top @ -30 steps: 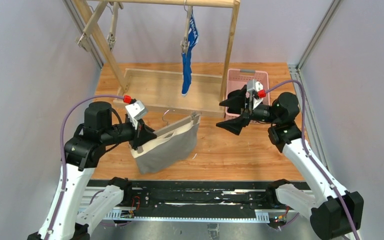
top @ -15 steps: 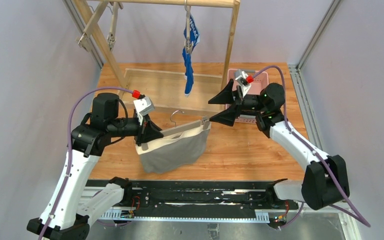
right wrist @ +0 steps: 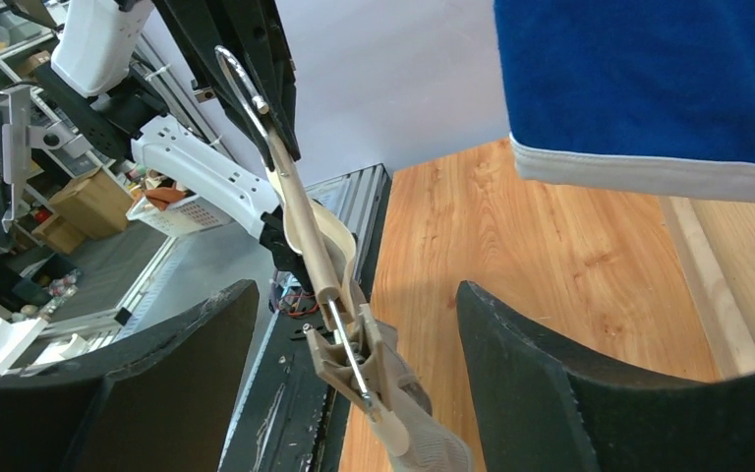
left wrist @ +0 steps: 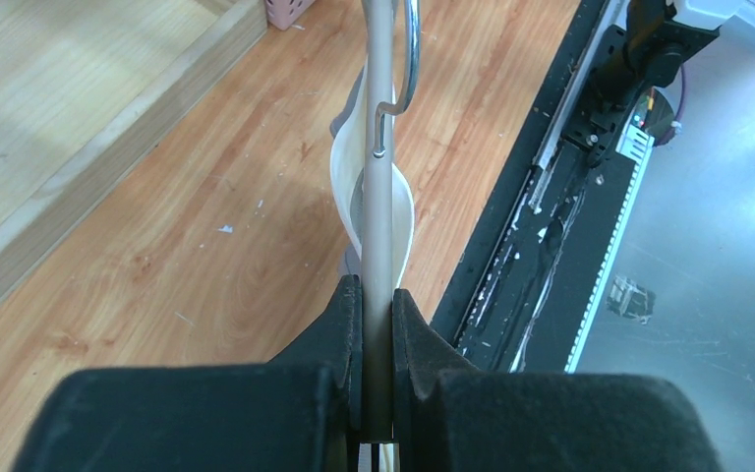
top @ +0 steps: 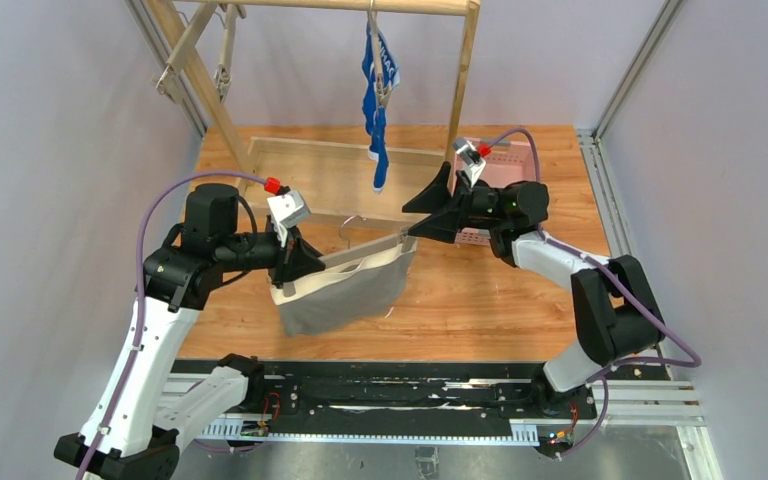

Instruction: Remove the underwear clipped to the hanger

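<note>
My left pincer point(left wrist: 378, 295) is clamped on the hanger bar point(left wrist: 381, 147). Its long axis runs straight toward my spread right pincer point(right wrist: 354, 305), which flanks the end clip point(right wrist: 346, 362) holding the grey briefs point(top: 345, 295).

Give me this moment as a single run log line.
left gripper shut on hanger | right gripper open around end clip | grey underwear clipped on | blue underwear on rack
</note>
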Robot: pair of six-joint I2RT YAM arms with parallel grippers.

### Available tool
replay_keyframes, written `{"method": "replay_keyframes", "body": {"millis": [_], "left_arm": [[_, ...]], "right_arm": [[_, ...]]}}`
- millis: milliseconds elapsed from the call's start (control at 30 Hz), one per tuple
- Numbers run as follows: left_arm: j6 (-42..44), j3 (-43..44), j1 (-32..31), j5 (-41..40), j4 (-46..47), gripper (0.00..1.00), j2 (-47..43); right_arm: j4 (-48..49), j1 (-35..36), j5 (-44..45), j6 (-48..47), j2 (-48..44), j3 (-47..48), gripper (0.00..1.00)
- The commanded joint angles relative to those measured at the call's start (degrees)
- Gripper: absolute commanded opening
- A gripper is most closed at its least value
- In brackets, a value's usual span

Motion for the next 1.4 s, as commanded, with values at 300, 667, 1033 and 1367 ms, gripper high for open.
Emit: {"method": "replay_keyframes", "body": {"millis": [300, 667, 1033, 1367], "left_arm": [[-2.4, 1.9, -0.5, -0.2, 5.2, 0.00, -0.8], [-2.5, 1.6, -0.5, 2.8, 5.2, 0.00, -1.6], [-2.5, 1.0, -0.5, 2.3, 5.2, 0.00, -1.0], [-2.5, 1.1, -0.5, 1.3, 5.1, 0.00, -1.1]], "right_arm": [[-53.9, 4.6, 8.3, -44.4, -15.4, 2.7, 0.77], [-58.0, 6.9, 10.1, -47.7, -15.7, 4.6, 0.75], [-59.4, 7.9, 10.0, -47.8, -16.0, 6.0, 0.75], [-60.7, 8.2, 8.6, -48.6, -16.0, 7.3, 0.01]]}}
